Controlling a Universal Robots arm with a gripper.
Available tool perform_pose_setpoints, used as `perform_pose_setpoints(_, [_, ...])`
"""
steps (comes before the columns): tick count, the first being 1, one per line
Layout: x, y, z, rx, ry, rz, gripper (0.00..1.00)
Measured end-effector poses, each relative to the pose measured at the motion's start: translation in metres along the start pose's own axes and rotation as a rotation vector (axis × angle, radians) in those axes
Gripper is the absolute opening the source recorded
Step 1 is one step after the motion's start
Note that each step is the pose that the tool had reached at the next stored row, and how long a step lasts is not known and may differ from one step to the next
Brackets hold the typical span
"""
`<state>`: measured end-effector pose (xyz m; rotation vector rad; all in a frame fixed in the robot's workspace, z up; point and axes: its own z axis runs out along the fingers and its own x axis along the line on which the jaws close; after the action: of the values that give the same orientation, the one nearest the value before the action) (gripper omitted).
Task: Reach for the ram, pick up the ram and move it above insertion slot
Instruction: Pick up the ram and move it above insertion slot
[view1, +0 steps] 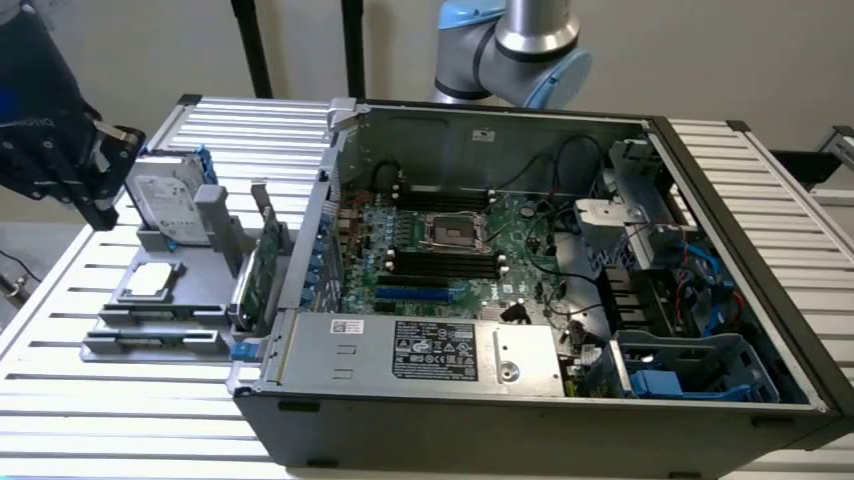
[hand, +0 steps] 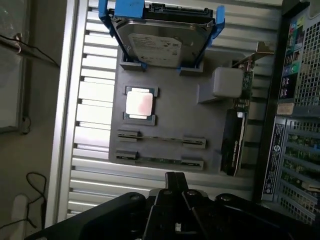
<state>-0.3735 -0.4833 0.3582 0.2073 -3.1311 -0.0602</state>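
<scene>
In the exterior view I see the gripper (view1: 91, 190) at the upper left of the frame, left of the hard drive (view1: 167, 205) that stands on the gray parts tray (view1: 180, 265) beside the open computer case (view1: 534, 400). It is closed. In the wrist view the ram (hand: 160, 160) sits on edge in the tray slot nearest the gripper, apart from it, with the processor (hand: 139, 104) farther on.

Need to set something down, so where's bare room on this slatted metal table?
Bare slats of the table lie between the grey parts holder and the near edge, and beside the open dark computer case on the exterior view's right. Holder and case interior are crowded.
</scene>
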Motion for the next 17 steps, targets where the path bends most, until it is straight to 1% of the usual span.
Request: perform_pose_setpoints(17, [-0.0001, -0.0001, 0.0026, 0.0001, 0.0118, -0.309, 0.11])
